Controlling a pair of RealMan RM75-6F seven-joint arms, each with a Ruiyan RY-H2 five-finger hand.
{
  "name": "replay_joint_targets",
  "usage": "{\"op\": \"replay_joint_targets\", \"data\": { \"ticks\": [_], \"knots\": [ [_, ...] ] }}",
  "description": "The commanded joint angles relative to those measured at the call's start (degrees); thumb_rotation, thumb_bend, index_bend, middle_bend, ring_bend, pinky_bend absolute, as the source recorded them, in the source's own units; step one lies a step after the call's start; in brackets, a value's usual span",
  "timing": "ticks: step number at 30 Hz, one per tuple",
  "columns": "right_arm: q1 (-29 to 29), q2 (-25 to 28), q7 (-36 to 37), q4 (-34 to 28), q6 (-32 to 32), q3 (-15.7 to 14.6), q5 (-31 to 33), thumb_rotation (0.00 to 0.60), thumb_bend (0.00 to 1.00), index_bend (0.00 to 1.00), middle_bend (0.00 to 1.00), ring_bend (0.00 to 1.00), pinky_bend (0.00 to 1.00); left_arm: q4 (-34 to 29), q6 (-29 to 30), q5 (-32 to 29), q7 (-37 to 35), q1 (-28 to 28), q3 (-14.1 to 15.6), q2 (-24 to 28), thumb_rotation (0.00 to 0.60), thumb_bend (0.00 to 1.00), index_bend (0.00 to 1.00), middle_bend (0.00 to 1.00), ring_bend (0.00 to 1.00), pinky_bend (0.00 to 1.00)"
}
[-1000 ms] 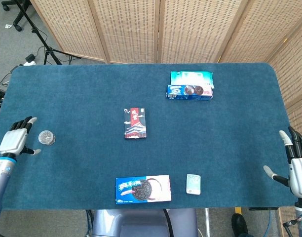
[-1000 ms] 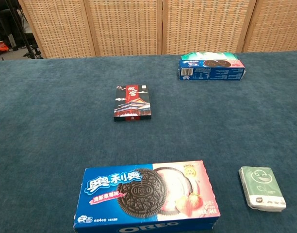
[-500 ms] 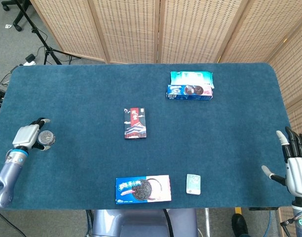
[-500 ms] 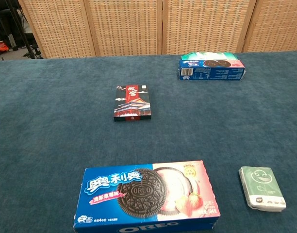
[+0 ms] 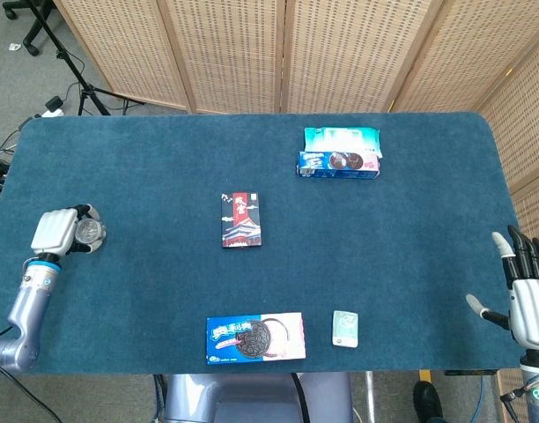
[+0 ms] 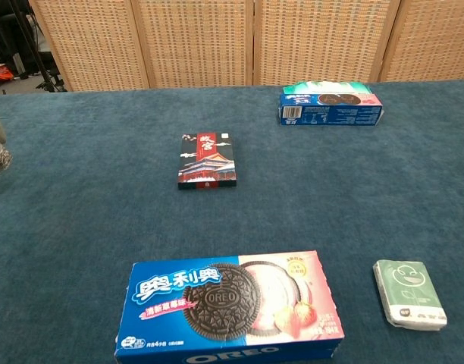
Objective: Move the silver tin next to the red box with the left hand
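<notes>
The silver tin point(image 5: 90, 231) is round and small, at the far left of the blue table point(image 5: 146, 176). My left hand point(image 5: 56, 231) grips it, fingers wrapped around its right side. In the chest view only a sliver of the tin point(image 6: 0, 160) with a fingertip shows at the left edge. The red box point(image 5: 241, 219) lies flat near the table's middle, well to the right of the tin, and shows in the chest view as the red box point(image 6: 208, 161). My right hand point(image 5: 527, 295) hangs open past the table's right front corner, holding nothing.
A blue Oreo box point(image 5: 254, 337) lies at the front edge, with a small green packet point(image 5: 345, 328) to its right. A blue cookie box point(image 5: 338, 164) with a teal pack behind it sits at the back right. Wicker screens stand behind the table.
My left hand closed around the silver tin and moved it a little forward and to the right. The right hand barely shifted.
</notes>
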Motion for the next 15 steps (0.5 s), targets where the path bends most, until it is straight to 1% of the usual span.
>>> {"op": "replay_joint_targets", "data": {
  "ticks": [1, 3, 5, 7, 10, 15],
  "knots": [
    [0.0, 0.1, 0.2, 0.0, 0.0, 0.1, 0.0, 0.600, 0.00, 0.00, 0.00, 0.00, 0.00, -5.7, 3.5, 2.0, 0.8, -1.9, -2.4, 1.6, 0.600, 0.38, 0.69, 0.60, 0.55, 0.67],
    [0.1, 0.2, 0.7, 0.1, -0.2, 0.1, 0.0, 0.600, 0.00, 0.00, 0.00, 0.00, 0.00, -10.0, 4.0, 3.3, 1.8, -4.4, -4.2, 1.8, 0.600, 0.38, 0.69, 0.60, 0.55, 0.67],
    [0.2, 0.2, 0.9, 0.2, -0.3, 0.1, 0.1, 0.600, 0.00, 0.00, 0.00, 0.00, 0.00, -11.6, 3.7, 2.5, 4.5, -5.8, -5.0, 1.5, 0.600, 0.38, 0.69, 0.60, 0.55, 0.67],
    [0.2, 0.3, 1.3, 0.3, -0.4, 0.3, 0.4, 0.600, 0.00, 0.00, 0.00, 0.00, 0.00, -13.2, 2.6, 0.6, 8.7, -7.8, -6.0, 0.6, 0.600, 0.37, 0.69, 0.60, 0.55, 0.67],
    [0.3, 0.6, 2.4, 0.5, -0.6, 0.6, 1.0, 0.600, 0.00, 0.00, 0.00, 0.00, 0.00, -15.6, -1.6, -5.6, 15.9, -11.3, -6.9, -1.1, 0.600, 0.36, 0.69, 0.60, 0.55, 0.67],
    [0.4, 1.2, 4.3, 1.0, -1.4, 1.1, 2.5, 0.600, 0.00, 0.00, 0.00, 0.00, 0.00, -12.9, -3.5, -15.0, 25.6, -15.8, -7.5, -5.7, 0.600, 0.36, 0.69, 0.60, 0.55, 0.67]
  ]
}}
